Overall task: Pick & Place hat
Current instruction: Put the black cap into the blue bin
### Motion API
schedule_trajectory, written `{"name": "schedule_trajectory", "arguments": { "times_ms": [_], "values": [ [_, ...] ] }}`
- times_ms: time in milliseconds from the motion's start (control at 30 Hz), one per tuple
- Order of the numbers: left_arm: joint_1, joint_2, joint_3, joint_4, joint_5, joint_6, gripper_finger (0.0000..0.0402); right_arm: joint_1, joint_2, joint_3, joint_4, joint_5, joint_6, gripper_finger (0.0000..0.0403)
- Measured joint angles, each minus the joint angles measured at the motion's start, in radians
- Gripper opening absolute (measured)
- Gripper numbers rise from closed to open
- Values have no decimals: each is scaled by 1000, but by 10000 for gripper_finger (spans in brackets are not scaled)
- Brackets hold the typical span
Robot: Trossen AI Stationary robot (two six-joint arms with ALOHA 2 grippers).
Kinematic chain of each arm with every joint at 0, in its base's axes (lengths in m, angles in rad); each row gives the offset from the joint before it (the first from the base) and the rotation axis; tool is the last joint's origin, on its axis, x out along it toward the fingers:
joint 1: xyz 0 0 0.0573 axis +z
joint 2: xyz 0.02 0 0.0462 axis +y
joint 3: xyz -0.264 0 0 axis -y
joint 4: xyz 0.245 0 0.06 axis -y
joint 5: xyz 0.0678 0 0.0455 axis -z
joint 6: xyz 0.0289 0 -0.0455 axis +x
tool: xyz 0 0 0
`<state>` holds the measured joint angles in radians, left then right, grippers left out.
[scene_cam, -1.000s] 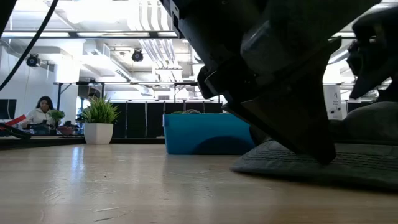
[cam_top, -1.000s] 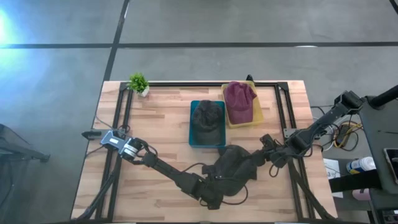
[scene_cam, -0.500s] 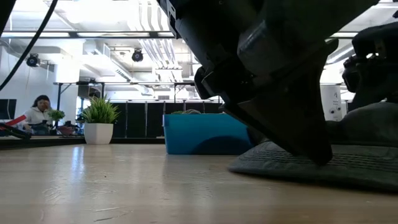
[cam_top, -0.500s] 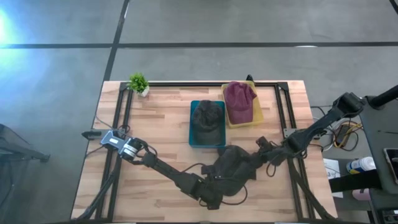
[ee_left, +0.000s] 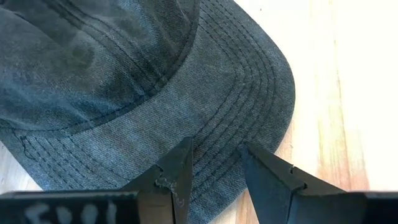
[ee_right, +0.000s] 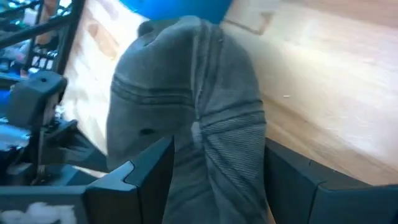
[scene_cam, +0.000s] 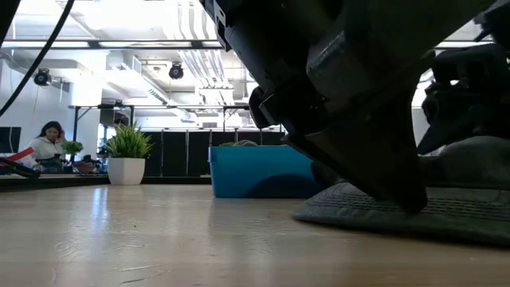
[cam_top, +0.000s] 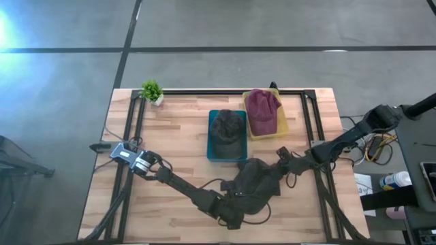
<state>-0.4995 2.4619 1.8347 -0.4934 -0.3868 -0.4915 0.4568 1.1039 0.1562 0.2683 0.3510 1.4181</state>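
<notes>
Right pincer (ee_right: 214,165) straddles the grey hat's (ee_right: 186,106) crown, fingers apart.

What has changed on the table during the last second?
The right tool moved left, closing in on the grey hat; its open fingers now straddle the crown. The left tool stayed open over the brim. The hat, blue bin and yellow bin did not move.

Loose hat (cam_top: 257,181) on table (cam_top: 177,143), just in front of bin (cam_top: 227,156) holding another hat (cam_top: 227,126).
</notes>
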Motion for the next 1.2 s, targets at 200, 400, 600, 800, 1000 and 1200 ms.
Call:
{"name": "schedule_trajectory", "arguments": {
  "times_ms": [200,400,600,800,1000,1200],
  "values": [
    [0,0,0,4,-22,0,138,-48,102,36,36,-133,-56,212],
    [0,0,0,12,-54,0,138,-50,170,126,35,-192,-171,167],
    [-1,-12,0,20,-100,0,138,-50,168,250,-69,-226,-324,68],
    [-27,-80,-2,-25,-316,16,138,-49,145,412,-365,-244,-432,13],
    [-60,-155,-11,-216,-453,-87,138,-47,148,665,-679,-215,-632,11],
    [-76,-219,-30,-481,-538,-380,138,-15,209,967,-1059,-49,-812,11]
  ]
}}
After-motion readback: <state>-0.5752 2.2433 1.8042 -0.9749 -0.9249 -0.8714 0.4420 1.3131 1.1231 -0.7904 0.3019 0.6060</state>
